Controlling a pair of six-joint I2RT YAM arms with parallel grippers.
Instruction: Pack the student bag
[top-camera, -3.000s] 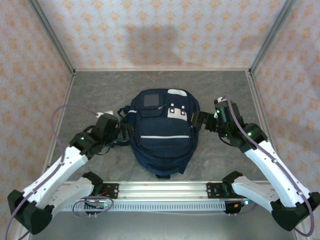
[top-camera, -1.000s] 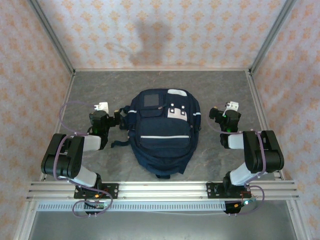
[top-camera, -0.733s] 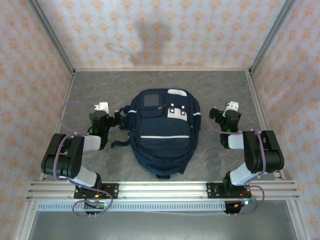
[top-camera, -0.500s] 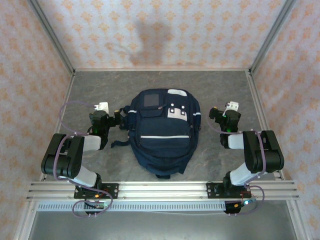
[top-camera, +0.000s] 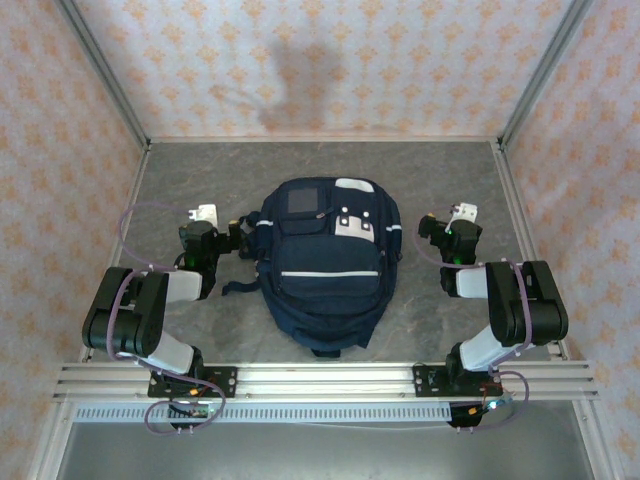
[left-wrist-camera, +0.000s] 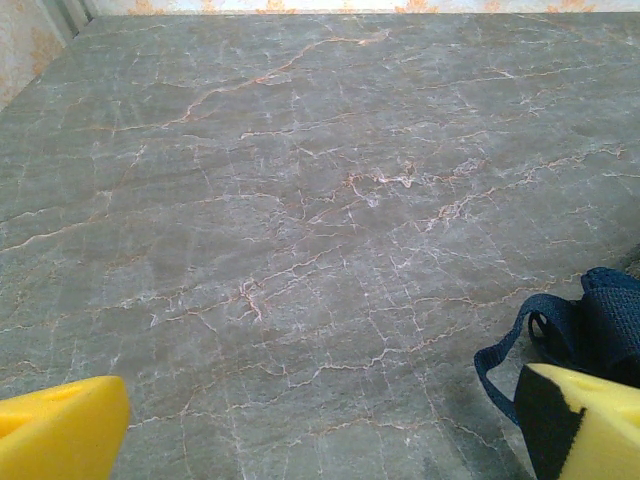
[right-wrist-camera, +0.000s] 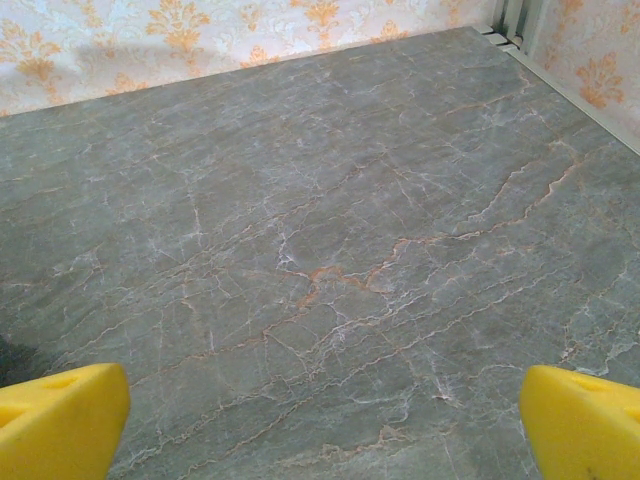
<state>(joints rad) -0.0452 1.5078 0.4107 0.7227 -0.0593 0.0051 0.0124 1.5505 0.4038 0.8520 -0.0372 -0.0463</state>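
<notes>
**A:** Two arms, one bag. What stands where, left to right?

**B:** Left: the arm is folded near its base, and the left gripper (top-camera: 237, 238) sits just beside the bag's left flank. Whether it touches cannot be told. Its jaws are spread wide and hold nothing. The wrist view shows its yellow fingers (left-wrist-camera: 60, 435) far apart over bare tabletop (left-wrist-camera: 300, 200), with a dark strap (left-wrist-camera: 545, 335) looping in at the right edge. Centre: the bag (top-camera: 325, 262) lies flat on the tabletop, front face up, top end toward the arms. Right: the right gripper (top-camera: 428, 232) is near the bag's right flank and apart from it, jaws likewise spread and empty.

**A:** How far along is the packing?

**B:** No loose items lie on the tabletop waiting to go in. The front pockets appear closed, though the zips are too small to be sure. Either nothing has begun or all is done. With both arms folded and both grippers empty, the finished reading seems likelier, and no remaining step is apparent.
</notes>
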